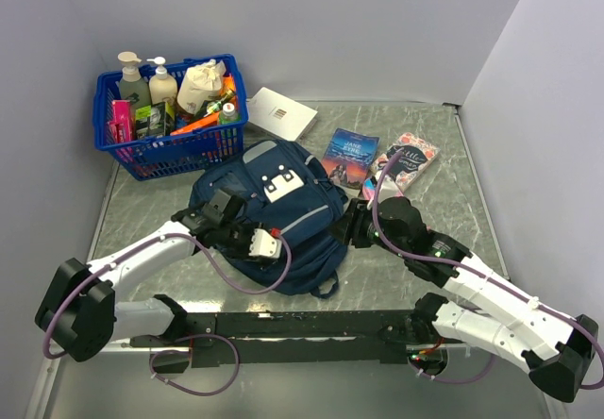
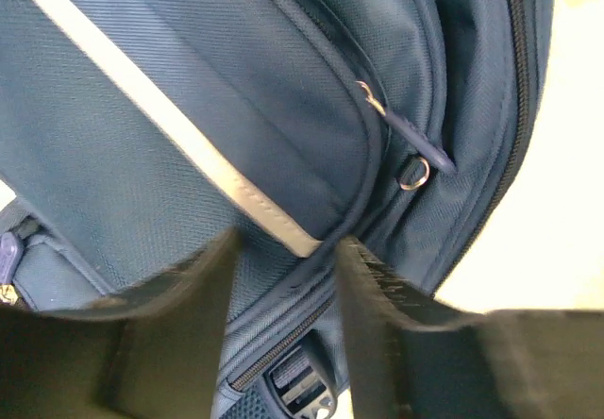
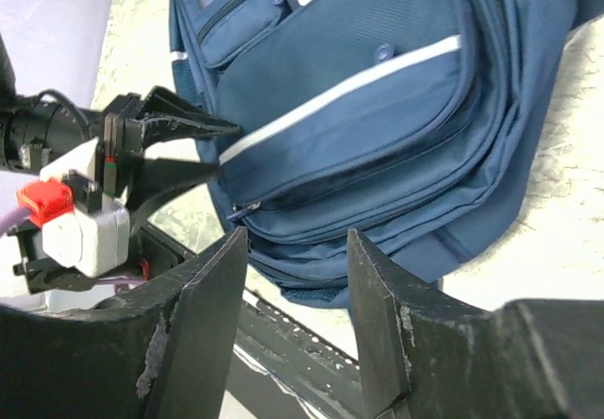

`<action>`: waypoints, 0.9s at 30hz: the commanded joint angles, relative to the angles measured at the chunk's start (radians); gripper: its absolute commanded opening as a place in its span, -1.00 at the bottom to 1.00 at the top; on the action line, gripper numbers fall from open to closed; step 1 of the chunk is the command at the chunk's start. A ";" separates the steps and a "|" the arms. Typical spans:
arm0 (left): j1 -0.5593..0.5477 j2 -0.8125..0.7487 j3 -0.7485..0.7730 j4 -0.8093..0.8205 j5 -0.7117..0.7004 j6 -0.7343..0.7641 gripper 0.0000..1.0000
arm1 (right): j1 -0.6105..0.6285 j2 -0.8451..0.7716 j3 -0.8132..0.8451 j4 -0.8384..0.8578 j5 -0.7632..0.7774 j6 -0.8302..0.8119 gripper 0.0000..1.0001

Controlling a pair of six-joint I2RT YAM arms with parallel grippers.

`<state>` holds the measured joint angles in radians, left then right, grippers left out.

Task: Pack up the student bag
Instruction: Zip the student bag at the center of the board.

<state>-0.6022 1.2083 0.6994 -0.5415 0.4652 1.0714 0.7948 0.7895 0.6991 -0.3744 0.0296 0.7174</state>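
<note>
Student bag: lies flat, front up, mid-tabletop between the two arms; its pockets look zipped shut and nothing looks packed yet.
Risk, wrong hold: the left gripper sits at the end of the grey stripe, on plain cloth. The zip pull lies off to one side, so a pinch here would probably take only a thin fold and open nothing.
Risk, sliding: the bag is limp and the tabletop looks smooth. With nothing bracing the bag, a one-sided pull could drag all of it instead of lifting a flap.
Risk, crowding: both arms reach in over the same bag, so a careless move could knock them together or snag the purple cable.
Pose, left gripper: its fingers are partly apart with a ridge of the front pocket between them; whether they press it or only straddle it I cannot tell.
Pose, right gripper: spread and empty, near the bag's right edge, facing across it toward the other gripper.
Pose, left arm: folded at the elbow, reaching in from the near left, wrist at the bag's left side.
Pose, right arm: folded at the elbow, reaching in from the near right.
Around: a blue basket of bottles stands behind the bag, and books lie just beside its far right.
</note>
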 commanded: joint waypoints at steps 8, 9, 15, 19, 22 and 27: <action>0.001 0.019 0.071 0.264 -0.059 -0.181 -0.74 | -0.006 0.017 -0.021 0.083 -0.057 0.013 0.04; 0.001 0.019 0.086 0.302 -0.088 -0.215 -0.91 | -0.005 0.017 -0.024 0.084 -0.051 0.014 0.07; 0.001 0.049 0.267 0.264 -0.169 -0.464 -0.98 | -0.005 0.025 -0.018 0.088 -0.005 0.039 0.15; -0.002 0.063 0.348 0.164 -0.178 -0.571 -0.98 | 0.012 0.079 0.011 0.114 -0.017 0.033 0.15; -0.010 0.059 0.374 0.129 -0.189 -0.637 -0.98 | 0.063 0.123 0.030 0.144 -0.004 0.005 0.15; -0.047 0.025 0.345 0.114 -0.252 -0.731 -0.98 | 0.152 0.177 0.100 0.135 0.079 -0.033 0.14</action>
<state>-0.6369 1.2739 1.0248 -0.4911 0.3458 0.4576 0.8951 0.9493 0.7040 -0.2836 0.0341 0.7258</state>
